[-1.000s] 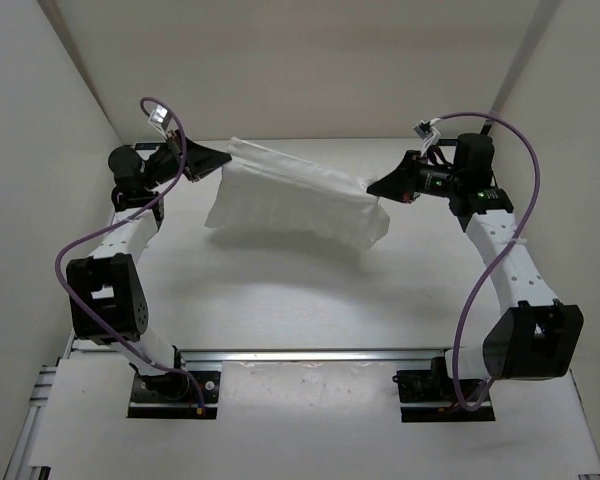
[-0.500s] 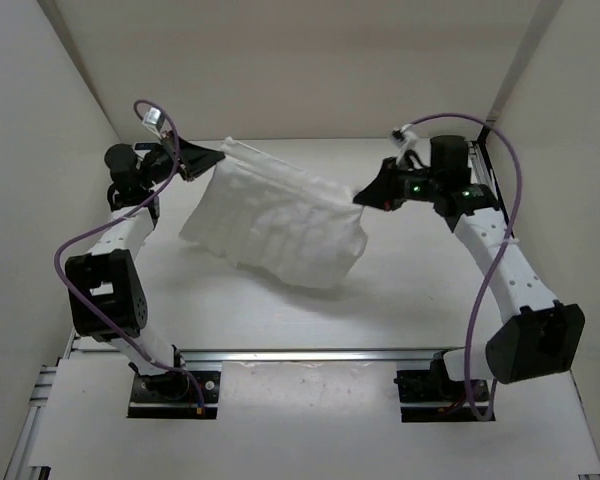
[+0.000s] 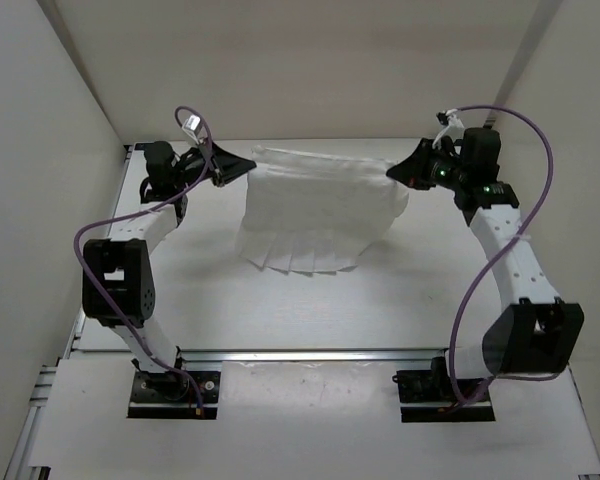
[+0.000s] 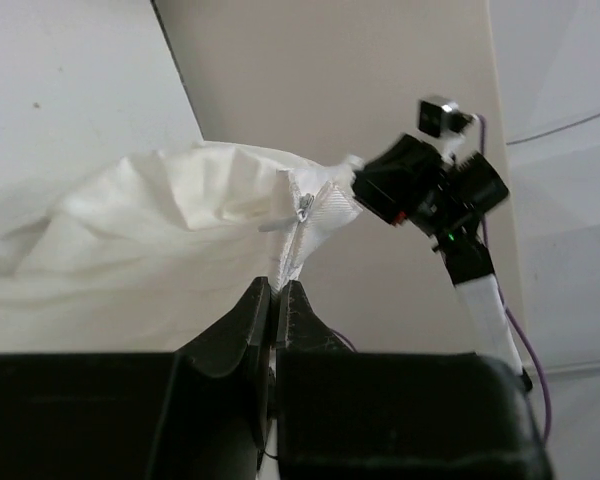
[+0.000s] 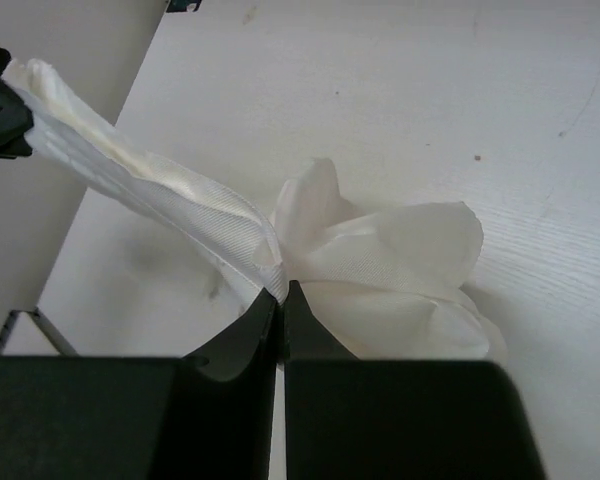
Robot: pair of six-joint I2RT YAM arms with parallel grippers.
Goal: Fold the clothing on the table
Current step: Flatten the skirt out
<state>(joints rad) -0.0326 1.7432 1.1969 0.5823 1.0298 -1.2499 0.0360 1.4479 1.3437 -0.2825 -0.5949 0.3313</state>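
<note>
Clothing (image 3: 315, 215) hangs between left hand (image 3: 250, 165) and right hand (image 3: 391, 177), both pinching top edge.

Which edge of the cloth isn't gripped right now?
The near pleated hem of the clothing; the far edge is pinched between the left gripper and right gripper.

clothing (image 3: 315, 210): 1 | table (image 3: 280, 300): 1 | robot arms (image 3: 115, 285) (image 3: 515, 260): 2 | arm bases (image 3: 165, 390) (image 3: 445, 390): 2
</note>
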